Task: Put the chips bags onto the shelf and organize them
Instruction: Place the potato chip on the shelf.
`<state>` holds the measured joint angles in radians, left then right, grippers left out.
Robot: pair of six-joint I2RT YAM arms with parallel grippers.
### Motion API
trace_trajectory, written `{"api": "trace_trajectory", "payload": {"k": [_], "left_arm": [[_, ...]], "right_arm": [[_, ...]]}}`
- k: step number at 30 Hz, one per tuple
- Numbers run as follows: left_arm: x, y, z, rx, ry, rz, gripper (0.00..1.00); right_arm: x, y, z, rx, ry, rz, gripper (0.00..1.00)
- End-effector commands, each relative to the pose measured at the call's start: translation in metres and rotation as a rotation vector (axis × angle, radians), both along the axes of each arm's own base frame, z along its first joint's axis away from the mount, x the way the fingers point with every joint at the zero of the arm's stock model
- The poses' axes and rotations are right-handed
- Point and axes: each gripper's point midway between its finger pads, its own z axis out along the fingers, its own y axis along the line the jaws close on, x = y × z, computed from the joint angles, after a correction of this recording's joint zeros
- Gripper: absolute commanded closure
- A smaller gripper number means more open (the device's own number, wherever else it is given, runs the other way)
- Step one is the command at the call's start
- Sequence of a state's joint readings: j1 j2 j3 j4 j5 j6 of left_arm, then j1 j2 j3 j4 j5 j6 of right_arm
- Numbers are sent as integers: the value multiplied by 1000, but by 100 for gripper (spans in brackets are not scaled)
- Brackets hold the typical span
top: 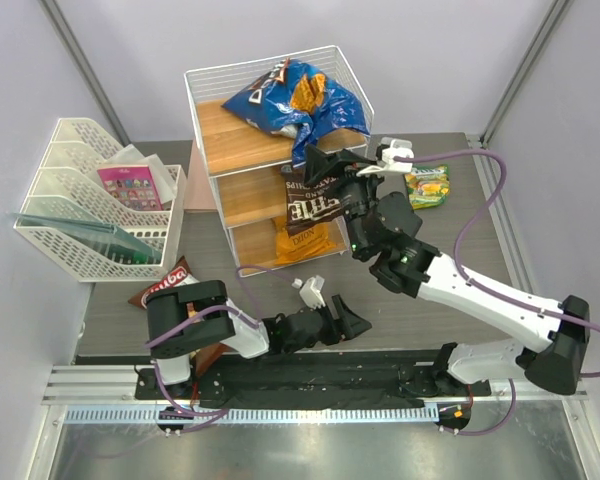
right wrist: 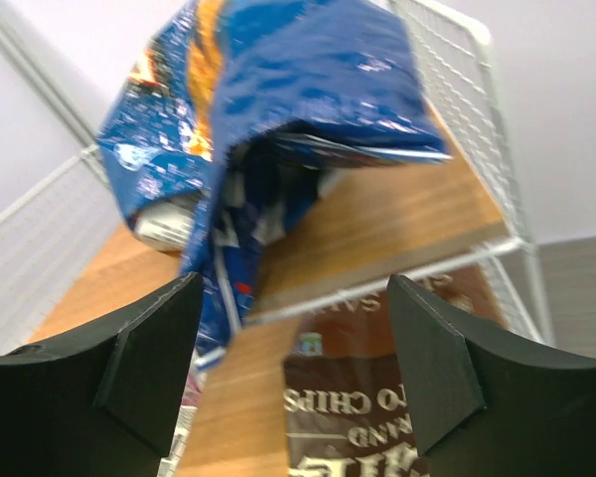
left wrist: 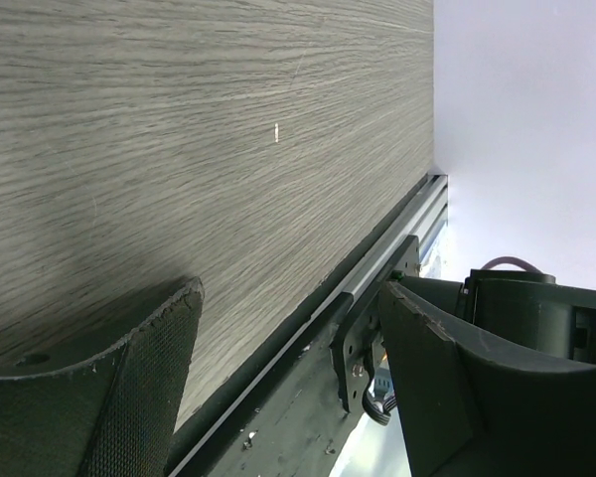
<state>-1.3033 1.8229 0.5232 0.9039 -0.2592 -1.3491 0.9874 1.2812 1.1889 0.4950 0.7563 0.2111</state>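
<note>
Right gripper (right wrist: 293,298) is held wide open and empty before the top tier of the shelf (top: 230,135), where the blue Doritos bag (top: 290,105) is laid, overhanging its front edge. Left gripper (top: 335,305) is seen open, empty, over the table (left wrist: 179,149).

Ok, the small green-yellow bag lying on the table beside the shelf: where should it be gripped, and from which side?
Probably from above with the right gripper, which is open and nearest. The green-yellow bag lies flat on the table, so a pinch on its near end, where a finger can slip under the edge, seems likelier to hold than one across the flat face.
</note>
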Motion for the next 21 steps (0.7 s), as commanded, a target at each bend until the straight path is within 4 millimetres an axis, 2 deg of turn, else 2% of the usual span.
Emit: {"api": "trace_trajectory", "payload": {"k": [1, 2, 3, 5, 6, 7, 8, 9, 14, 16, 18, 19, 21], "left_arm": [[-29, 93, -115, 537, 75, -71, 25], [-28, 94, -115, 555, 71, -72, 25], [-25, 92, -108, 553, 53, -63, 24], [-21, 91, -102, 590, 26, -73, 24], [-16, 88, -92, 587, 1, -64, 24], [-17, 97, -92, 644, -5, -74, 25], [-11, 90, -80, 641, -22, -60, 25], [-5, 88, -62, 632, -56, -33, 24], [15, 118, -15, 682, -146, 82, 22], [21, 131, 0, 699, -175, 122, 21], [23, 142, 5, 727, -178, 150, 21], [21, 155, 4, 769, -169, 158, 21], [23, 167, 17, 756, -166, 207, 22]], "right_arm": [[-6, -23, -25, -95, 69, -55, 19], [-11, -29, -21, -89, 64, -52, 19], [-11, -30, -28, -114, 78, -49, 19], [-17, -34, -26, -91, 84, -33, 19], [-18, -32, -31, -101, 100, -19, 19], [-21, -30, -31, -103, 104, 7, 19], [-23, -27, -40, -124, 134, 25, 19], [-26, -27, -39, -126, 136, 41, 18], [-37, -26, -51, -170, 162, 100, 17], [-40, -25, -49, -173, 160, 118, 17], [-43, -23, -49, -176, 168, 141, 17], [-46, -26, -45, -166, 168, 149, 17], [-51, -32, -55, -194, 195, 149, 17]]}}
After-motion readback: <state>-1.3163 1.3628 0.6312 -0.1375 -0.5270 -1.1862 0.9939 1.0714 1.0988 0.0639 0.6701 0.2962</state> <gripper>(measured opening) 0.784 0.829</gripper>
